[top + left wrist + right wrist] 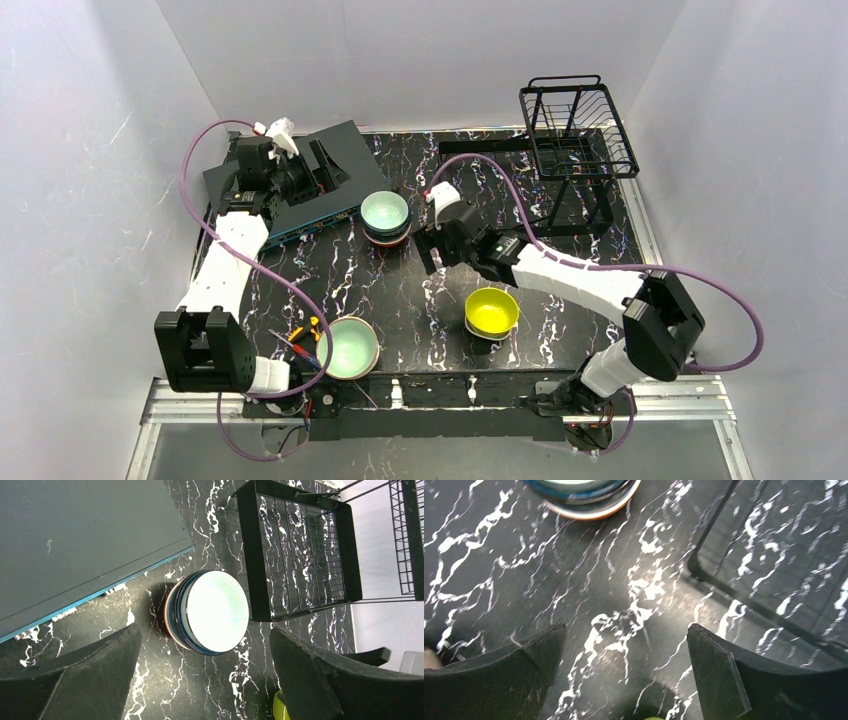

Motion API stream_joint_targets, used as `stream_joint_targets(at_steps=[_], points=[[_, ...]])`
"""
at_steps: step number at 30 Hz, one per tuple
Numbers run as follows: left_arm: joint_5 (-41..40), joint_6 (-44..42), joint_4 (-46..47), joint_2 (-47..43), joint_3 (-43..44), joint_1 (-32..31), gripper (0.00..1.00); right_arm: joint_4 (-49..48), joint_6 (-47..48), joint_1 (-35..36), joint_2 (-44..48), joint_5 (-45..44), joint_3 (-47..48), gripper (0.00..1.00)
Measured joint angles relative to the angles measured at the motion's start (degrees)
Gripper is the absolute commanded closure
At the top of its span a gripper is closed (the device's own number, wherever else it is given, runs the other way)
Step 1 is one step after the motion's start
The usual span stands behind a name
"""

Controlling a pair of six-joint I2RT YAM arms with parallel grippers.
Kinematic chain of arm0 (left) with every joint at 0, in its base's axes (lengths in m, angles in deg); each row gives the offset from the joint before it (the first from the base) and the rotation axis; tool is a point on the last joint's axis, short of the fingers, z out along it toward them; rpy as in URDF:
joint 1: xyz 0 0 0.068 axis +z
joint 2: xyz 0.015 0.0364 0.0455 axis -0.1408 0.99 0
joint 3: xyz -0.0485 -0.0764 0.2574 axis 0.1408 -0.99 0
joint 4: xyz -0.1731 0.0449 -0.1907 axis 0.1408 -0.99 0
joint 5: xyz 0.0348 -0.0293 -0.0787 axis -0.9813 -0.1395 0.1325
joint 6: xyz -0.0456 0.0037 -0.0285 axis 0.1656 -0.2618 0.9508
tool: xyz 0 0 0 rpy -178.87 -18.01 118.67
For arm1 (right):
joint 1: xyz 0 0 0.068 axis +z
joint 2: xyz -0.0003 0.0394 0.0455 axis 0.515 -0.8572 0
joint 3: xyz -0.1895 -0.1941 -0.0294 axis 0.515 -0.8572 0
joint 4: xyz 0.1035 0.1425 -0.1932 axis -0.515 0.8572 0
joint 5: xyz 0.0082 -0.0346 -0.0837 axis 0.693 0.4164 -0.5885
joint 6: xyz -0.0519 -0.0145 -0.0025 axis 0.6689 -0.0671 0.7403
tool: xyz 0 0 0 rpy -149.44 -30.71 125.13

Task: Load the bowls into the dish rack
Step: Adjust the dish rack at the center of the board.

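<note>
**Both jaws spread and empty, all bowls on the tabletop**

Top view:
- The dish rack (577,130) is at the far right corner of the tabletop (400,290), with its wire basket raised over the flat frame base.
- The bowl stack (385,218), mint-green on top, sits left of the rack's base, near it but apart.
- The yellow bowl (491,311) is on the near side of the rack and left of it.
- The single mint-green bowl (348,347) is the one farthest from the rack, at the near edge.
- Left jaws are farther from the rack than the stack is. They sit over the dark grey box (300,175), pointed at the stack and short of it.
- Right jaws are just beside the stack on its rack side, low over the tabletop.

Left wrist:
- Left jaws are wide apart and grip nothing.
- The bowl stack (210,611) is centred in the gap but ahead of the tips, untouched. Blue and orange rims show under the top bowl.
- The rack (300,555) base lies just beyond the stack, with a strip of tabletop between them.
- A sliver of the yellow bowl (280,707) shows at the bottom edge.

Right wrist (blurred):
- Right jaws are wide apart, with only tabletop between them.
- The orange rim of the bowl stack (584,492) is at the top edge, ahead of the tips and clear of them.
- The rack's (769,612) base bar runs ahead, on the other side from the stack.
</note>
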Motion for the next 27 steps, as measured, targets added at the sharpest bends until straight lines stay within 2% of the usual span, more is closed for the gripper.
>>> stream_joint_targets(at_steps=[6,16,21,27], points=[[-0.2,0.3,-0.5,0.2,0.0,0.0,0.02,2.8,2.9,-1.3,-6.3,-6.0,8.5,0.01],[0.7,1.4,-0.1,3.0,0.0,-1.1,0.02,13.5,3.0,-9.7,-22.7,-0.1,24.9,0.01],[1.2,1.5,-0.7,4.9,0.0,-1.3,0.02,16.2,3.1,-9.2,-26.0,3.5,26.0,0.05],[1.2,1.4,-1.2,5.3,0.5,-1.3,0.03,15.5,3.7,-9.4,-26.1,6.5,25.6,0.14]])
